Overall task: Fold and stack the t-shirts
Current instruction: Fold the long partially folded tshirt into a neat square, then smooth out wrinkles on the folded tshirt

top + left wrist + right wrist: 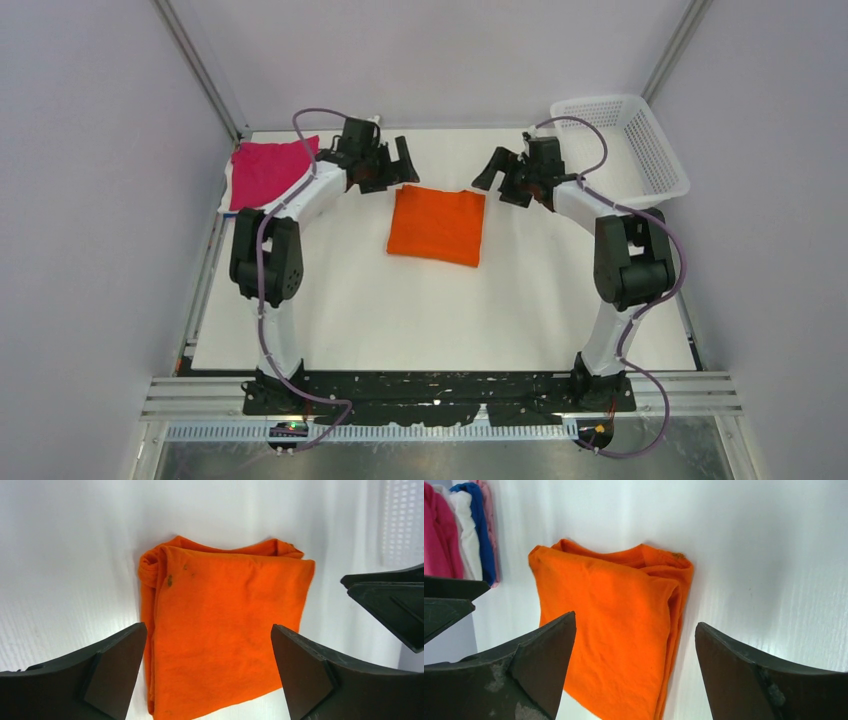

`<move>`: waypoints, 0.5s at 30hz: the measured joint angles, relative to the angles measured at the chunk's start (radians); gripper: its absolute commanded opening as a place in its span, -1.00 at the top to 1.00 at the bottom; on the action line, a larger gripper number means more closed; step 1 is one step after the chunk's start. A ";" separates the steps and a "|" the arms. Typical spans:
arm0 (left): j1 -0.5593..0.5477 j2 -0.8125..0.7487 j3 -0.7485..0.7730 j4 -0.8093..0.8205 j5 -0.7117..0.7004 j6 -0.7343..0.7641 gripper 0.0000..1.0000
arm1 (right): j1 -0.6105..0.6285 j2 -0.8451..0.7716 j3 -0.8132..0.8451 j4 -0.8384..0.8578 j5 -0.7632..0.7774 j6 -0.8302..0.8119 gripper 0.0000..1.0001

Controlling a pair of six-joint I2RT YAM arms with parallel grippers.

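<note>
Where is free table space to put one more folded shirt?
Bare: the near table between the orange t-shirt and the arm bases, and the strip toward the basket. Crowded: far left at the magenta t-shirt, and around the left gripper and right gripper.

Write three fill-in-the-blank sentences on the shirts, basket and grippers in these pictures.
1. The folded t-shirt between the left gripper and right gripper is ____.
2. Both grippers' jaws stand ____.
3. The white basket sits at the far ____ corner of the table.
Missing words: orange; open; right.
</note>
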 measured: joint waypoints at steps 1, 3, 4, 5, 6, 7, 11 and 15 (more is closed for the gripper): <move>0.001 -0.011 -0.013 0.011 0.014 -0.003 -0.99 | -0.002 -0.013 -0.010 0.007 -0.006 -0.002 -0.91; 0.002 -0.032 -0.038 0.036 0.060 -0.007 -0.99 | -0.002 -0.052 -0.055 0.036 -0.038 -0.002 -0.91; 0.002 -0.037 -0.044 0.050 0.091 -0.016 -0.99 | -0.002 -0.068 -0.074 0.051 -0.058 0.000 -0.91; 0.002 -0.037 -0.045 0.069 0.122 -0.023 -0.99 | 0.000 -0.083 -0.096 0.075 -0.087 0.004 -0.91; 0.002 -0.034 -0.045 0.094 0.158 -0.031 -0.99 | 0.002 -0.090 -0.108 0.097 -0.118 0.011 -0.91; 0.002 -0.028 -0.043 0.110 0.182 -0.042 -0.99 | 0.004 -0.090 -0.111 0.115 -0.138 0.017 -0.91; 0.000 0.072 0.056 0.137 0.256 -0.079 -0.99 | 0.012 -0.030 -0.090 0.220 -0.219 0.064 -0.91; 0.000 0.217 0.208 0.063 0.262 -0.082 -0.99 | 0.019 0.129 0.012 0.260 -0.232 0.101 -0.91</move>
